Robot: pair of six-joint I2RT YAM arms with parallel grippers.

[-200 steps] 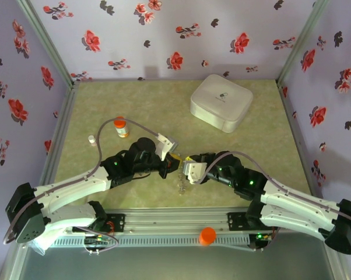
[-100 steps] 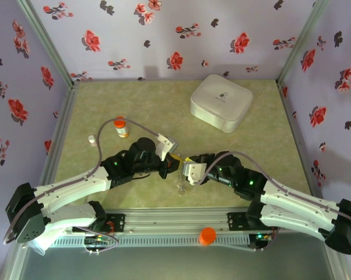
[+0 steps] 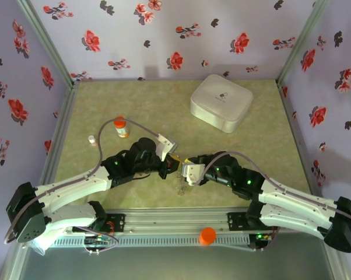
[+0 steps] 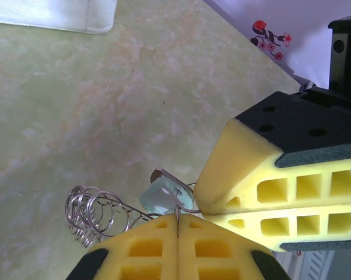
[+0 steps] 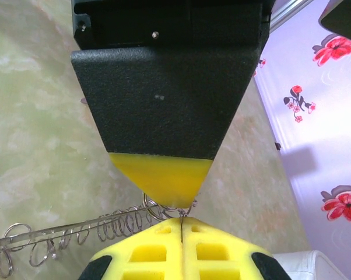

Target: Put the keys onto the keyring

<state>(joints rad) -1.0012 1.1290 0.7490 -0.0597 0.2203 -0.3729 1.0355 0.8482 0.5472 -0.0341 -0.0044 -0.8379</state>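
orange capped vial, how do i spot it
From the white box at the table's far right, look across to the left side. The vial stands upright beside a tiny white object; its orange cap tells them apart.

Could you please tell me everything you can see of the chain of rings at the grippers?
The chain is a string of thin silvery wire rings, metal by its look, linked one to the next and bunched in places. One end is pinched in the shut right gripper, and the shut left gripper, meeting it tip to tip, seems to pinch a ring too. The loose rest trails away from the fingertips. Whether it rests on the table cannot be told.
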